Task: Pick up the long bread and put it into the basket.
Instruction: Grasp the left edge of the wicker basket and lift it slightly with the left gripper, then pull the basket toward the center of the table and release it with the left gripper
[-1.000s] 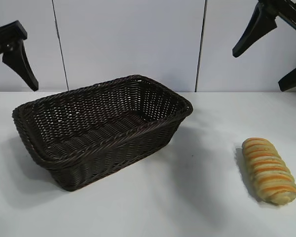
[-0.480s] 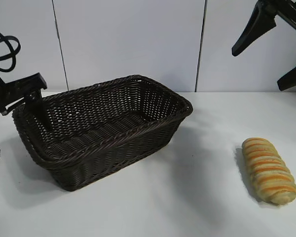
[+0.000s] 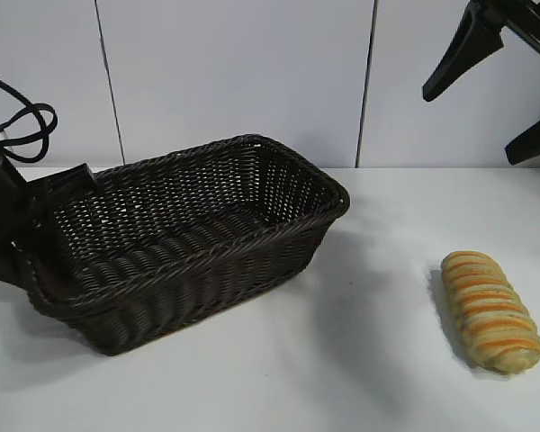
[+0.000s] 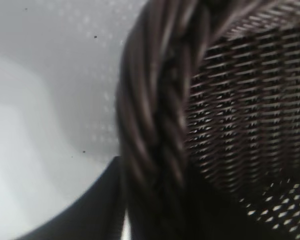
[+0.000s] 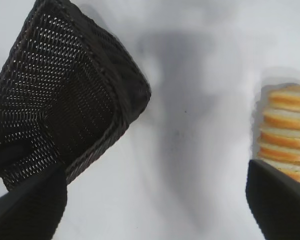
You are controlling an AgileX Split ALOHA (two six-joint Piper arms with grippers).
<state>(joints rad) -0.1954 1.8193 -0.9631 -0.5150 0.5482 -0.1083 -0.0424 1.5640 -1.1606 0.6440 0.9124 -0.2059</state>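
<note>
The basket (image 3: 198, 238) is a large rectangular dark brown wicker one with sloping sides and a braided rim, standing upright and empty on the white table, set at an angle. The long bread (image 3: 492, 310), golden-tan with orange-brown crosswise stripes, lies flat well apart to its right.

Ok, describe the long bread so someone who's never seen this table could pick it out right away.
Start from the white table and find the big dark wicker basket on its left half. The long bread lies apart from it, alone on the bare surface near the right edge. It is the only light-coloured item: a golden-tan loaf with orange-brown stripes running across it.
</note>
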